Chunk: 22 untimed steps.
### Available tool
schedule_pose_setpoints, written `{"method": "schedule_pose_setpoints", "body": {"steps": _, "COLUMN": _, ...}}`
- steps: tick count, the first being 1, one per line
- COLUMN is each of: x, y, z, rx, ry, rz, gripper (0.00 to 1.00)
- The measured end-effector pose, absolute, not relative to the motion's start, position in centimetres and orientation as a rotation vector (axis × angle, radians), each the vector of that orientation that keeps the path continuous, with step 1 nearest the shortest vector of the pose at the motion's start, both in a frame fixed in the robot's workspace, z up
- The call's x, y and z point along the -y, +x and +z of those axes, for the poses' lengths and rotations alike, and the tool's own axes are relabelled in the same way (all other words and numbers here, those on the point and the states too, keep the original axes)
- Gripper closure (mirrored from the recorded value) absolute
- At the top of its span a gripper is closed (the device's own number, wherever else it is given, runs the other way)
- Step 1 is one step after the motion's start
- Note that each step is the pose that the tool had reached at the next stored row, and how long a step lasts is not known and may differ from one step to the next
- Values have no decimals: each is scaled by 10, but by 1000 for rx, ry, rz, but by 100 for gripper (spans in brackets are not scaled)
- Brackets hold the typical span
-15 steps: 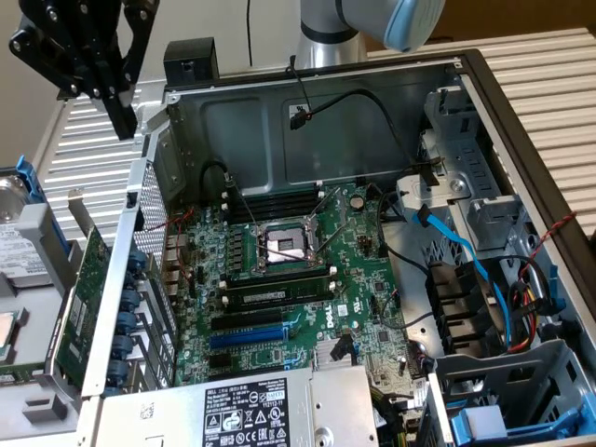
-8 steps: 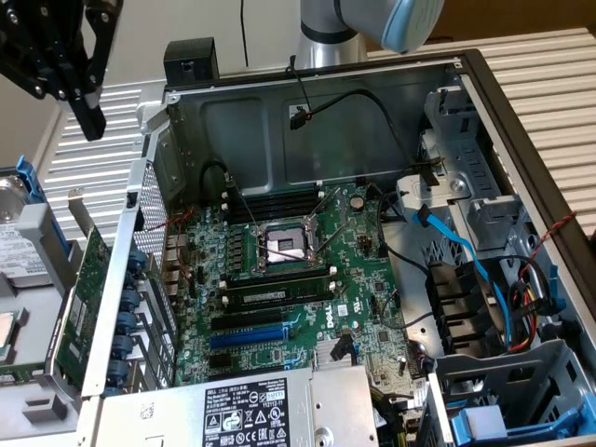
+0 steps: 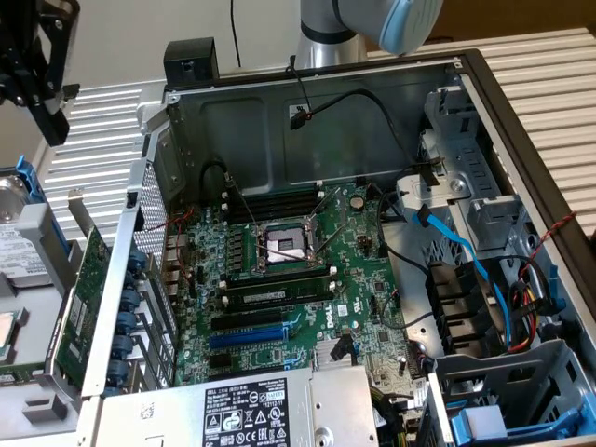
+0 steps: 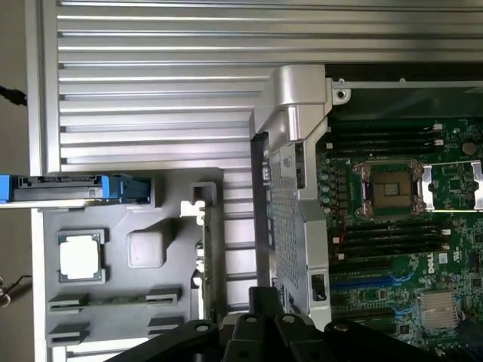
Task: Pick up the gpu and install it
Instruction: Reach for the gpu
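The gpu [image 3: 82, 293] stands on its edge in a grey holder tray [image 3: 37, 410], just outside the open computer case on the exterior view's left. Its green circuit board faces the camera and its silver bracket [image 3: 78, 207] points up. My black gripper [image 3: 51, 112] hangs high above and behind the gpu, well clear of it, shut with nothing in it. In the wrist view the gpu [image 4: 199, 260] appears edge-on as a thin strip at the tray's side, and the gripper's black body [image 4: 256, 335] lies close beside it in the picture.
The large green motherboard [image 3: 279, 279] lies inside the case, with blue and black expansion slots [image 3: 247, 335] and a bare CPU socket [image 3: 284, 244]. The case's perforated rear wall [image 3: 126, 298] stands between gpu and slots. The tray also carries a CPU [image 4: 80, 255] and a blue-framed drive [image 4: 75, 188].
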<state>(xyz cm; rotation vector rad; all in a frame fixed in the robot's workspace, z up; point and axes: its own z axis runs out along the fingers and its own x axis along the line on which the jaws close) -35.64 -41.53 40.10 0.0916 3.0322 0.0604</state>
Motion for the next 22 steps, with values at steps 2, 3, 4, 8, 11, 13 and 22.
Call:
{"method": "schedule_pose_setpoints", "body": {"steps": 2, "x": 416, "y": -365, "z": 401, "rx": -3032, "ry": 92, "rz": 64, "gripper": 89}}
{"method": "schedule_pose_setpoints", "body": {"steps": 3, "x": 417, "y": -370, "z": 401, "rx": -3032, "ry": 92, "rz": 66, "gripper": 89}}
{"method": "schedule_pose_setpoints", "body": {"steps": 4, "x": 417, "y": -375, "z": 401, "rx": -3032, "ry": 92, "rz": 67, "gripper": 89}}
{"method": "schedule_pose_setpoints", "body": {"steps": 8, "x": 418, "y": -378, "z": 401, "rx": -3032, "ry": 92, "rz": 68, "gripper": 89}}
{"method": "schedule_pose_setpoints", "body": {"steps": 11, "x": 418, "y": -378, "z": 401, "rx": -3032, "ry": 92, "rz": 69, "gripper": 89}}
{"method": "schedule_pose_setpoints", "body": {"steps": 13, "x": 418, "y": -378, "z": 401, "rx": -3032, "ry": 92, "rz": 69, "gripper": 89}}
{"method": "schedule_pose_setpoints", "body": {"steps": 22, "x": 421, "y": -379, "z": 401, "rx": -3032, "ry": 92, "rz": 72, "gripper": 89}}
